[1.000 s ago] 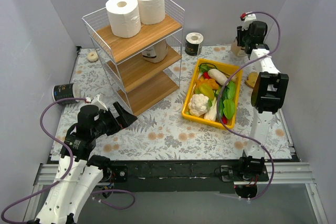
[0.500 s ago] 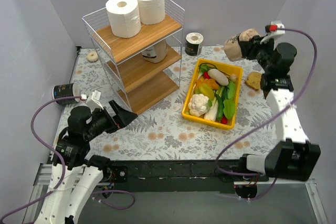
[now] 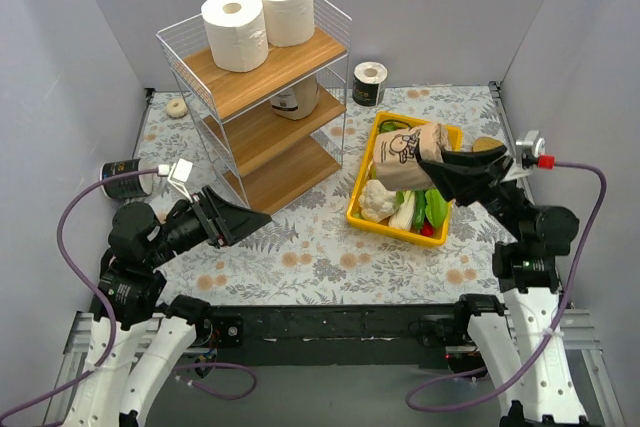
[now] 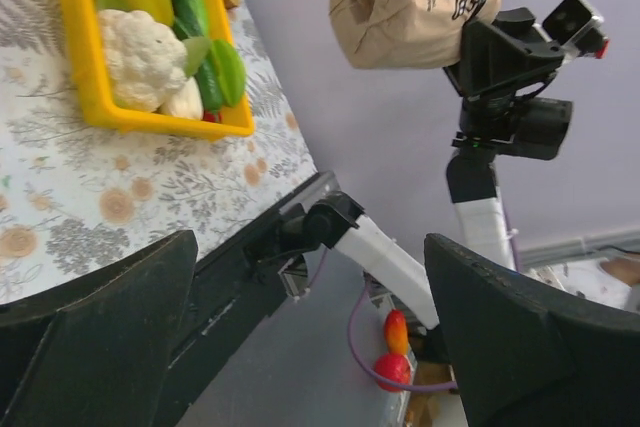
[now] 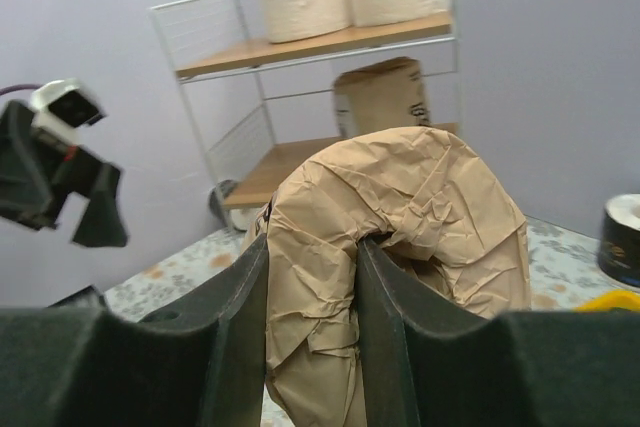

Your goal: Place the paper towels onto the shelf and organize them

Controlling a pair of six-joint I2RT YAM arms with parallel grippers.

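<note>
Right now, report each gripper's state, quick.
Left gripper: open, holding nothing.
Right gripper: shut on a tan-wrapped roll.

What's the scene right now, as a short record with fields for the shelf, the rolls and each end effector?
Shelf top tier: two white rolls, upright, side by side
Middle tier: one tan roll
Right end effector: shut on second tan roll, held in the air over the yellow bin
Left end effector: open, holding nothing
Black roll one: upright on the table, right of the shelf
Black roll two: at the table's left edge
Not yet shelved: three rolls
</note>
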